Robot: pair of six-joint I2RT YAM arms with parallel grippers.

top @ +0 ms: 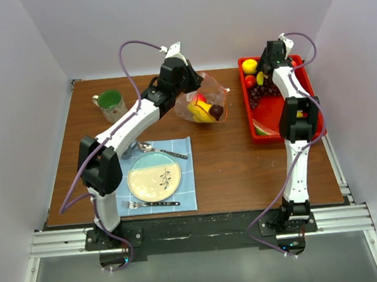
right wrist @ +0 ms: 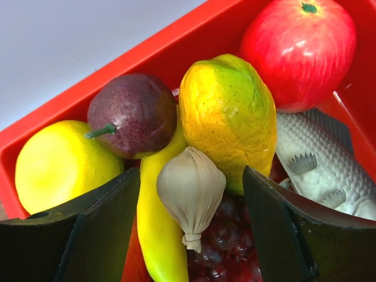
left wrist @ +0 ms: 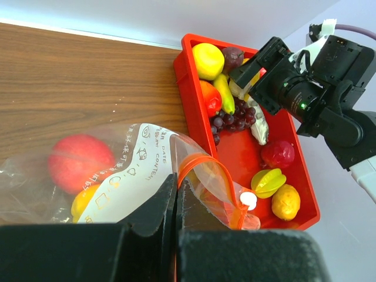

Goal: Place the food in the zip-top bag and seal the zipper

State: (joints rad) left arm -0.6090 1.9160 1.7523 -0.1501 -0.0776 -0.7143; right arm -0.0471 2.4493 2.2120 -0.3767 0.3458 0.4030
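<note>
- Clear soft plastic makes the zip-top bag [left wrist: 117, 170] light, floppy and crinkly, so I think it will sag and slip. The best place to hold it is the mouth edge, by the zipper [left wrist: 202, 164].
- The left gripper [left wrist: 176, 191] is pinched tight on that edge, at the bottom middle of the left wrist view. From above, the bag sits top middle, just left of the red tray [top: 313, 94].
- The food [left wrist: 208, 59] looks shiny, hard and light. Round pieces may roll or pop out, so grab them across the fat middle.
- The right gripper [right wrist: 189, 179] is spread wide, one finger on each side of the white garlic [right wrist: 188, 200], not squeezing it. It is over the tray's far end, upper right from above.
- Count: one bag, one zipper, one tray.
- Near that gripper I count eight pieces: garlic, yellow ball [right wrist: 59, 161], purple ball [right wrist: 138, 111], mango [right wrist: 229, 117], red apple [right wrist: 299, 50], grey fish [right wrist: 320, 158], long yellow piece [right wrist: 155, 235] and one bunch of grapes [right wrist: 226, 235].
- In the bag I see at least three pieces, but I cannot count them for sure.
</note>
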